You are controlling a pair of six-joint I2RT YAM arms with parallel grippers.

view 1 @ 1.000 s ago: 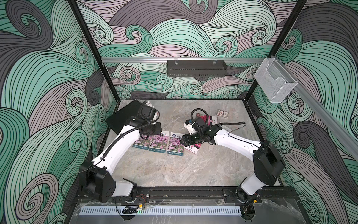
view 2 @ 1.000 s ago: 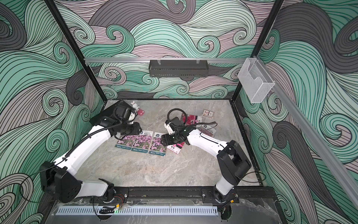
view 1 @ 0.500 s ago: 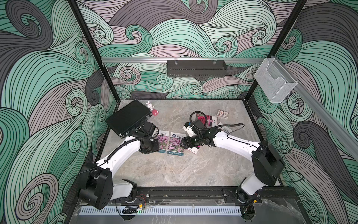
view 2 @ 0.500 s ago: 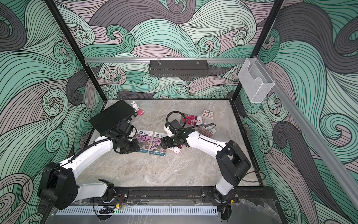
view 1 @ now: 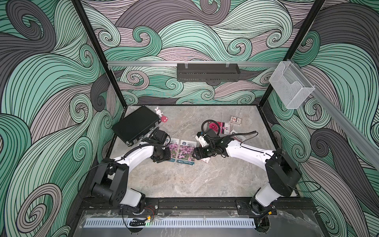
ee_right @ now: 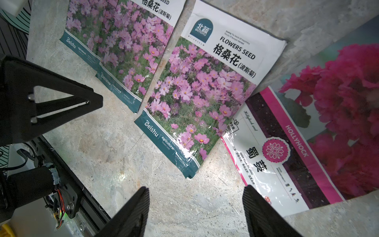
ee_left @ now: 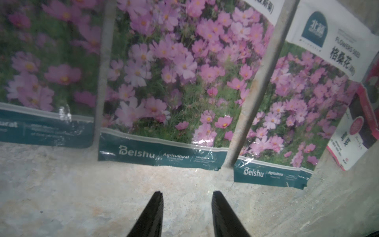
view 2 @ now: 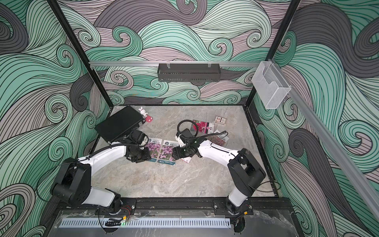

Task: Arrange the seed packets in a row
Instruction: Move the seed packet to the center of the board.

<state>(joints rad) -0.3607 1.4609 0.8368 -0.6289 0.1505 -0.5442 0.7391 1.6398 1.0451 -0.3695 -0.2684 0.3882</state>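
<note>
- Grey stone-pattern table noted bare across the lower middle of both top views.
- Left gripper found with fingertips apart and nothing between them, over bare table just short of the packets' printed bottom bands.
- Right gripper found with jaws spread wide, holding nothing, over table beside a hollyhock packet.
- Three purple-pink seed packets seen flat and side by side in a row, with narrow strips of table between them.
- Rightmost packet of the row placed at centre of frame in a top view; leftmost one hidden there under the left arm.
- Hollyhock packet lying slanted at the row's right end, meeting its neighbour at one edge; touching or overlapping, cannot tell which.
- Second magenta-bloom packet and red-pink field packet lying right of centre, further back, apart from the row, partly covered by the right arm.
- Red-and-white card box beyond those.
- Black case at the far left of the table, small rabbit figure by its far corner.
</note>
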